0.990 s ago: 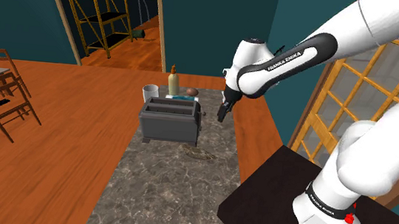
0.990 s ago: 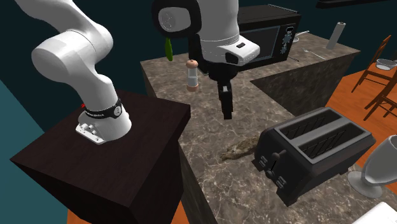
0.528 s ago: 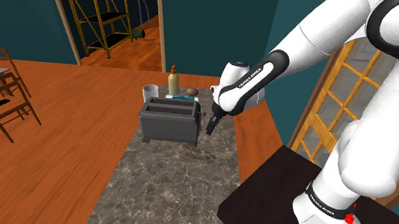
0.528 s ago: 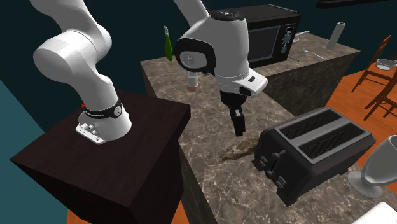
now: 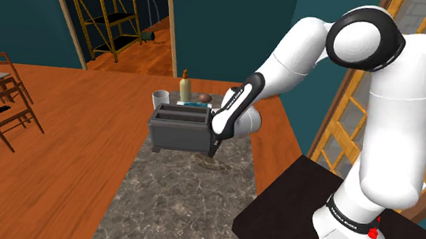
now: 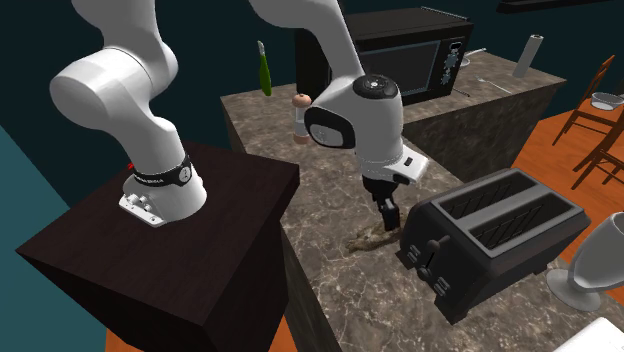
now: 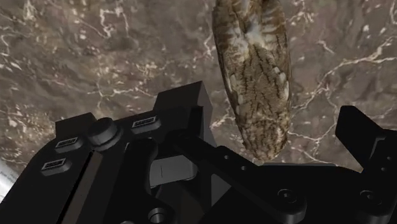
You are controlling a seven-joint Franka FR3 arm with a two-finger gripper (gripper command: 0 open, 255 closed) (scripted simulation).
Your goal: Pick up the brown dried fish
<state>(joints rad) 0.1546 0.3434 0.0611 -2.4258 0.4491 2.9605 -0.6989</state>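
While your tool (image 6: 388,214) hangs just above the dried fish (image 7: 251,70) on the table (image 7: 95,57), its fingers (image 7: 362,137) stand apart, gripping nothing.

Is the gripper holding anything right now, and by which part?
Nothing is held. The open gripper straddles the dried fish, which lies untouched on the countertop.

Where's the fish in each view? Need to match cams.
Shoulder view: fish on the counter near centre, off the toaster's lower right corner, under the gripper.
Second exterior view: fish near centre, left of the toaster's control end.
Wrist view: fish lengthwise ahead of the open gripper.
Shared landmark: the toaster.
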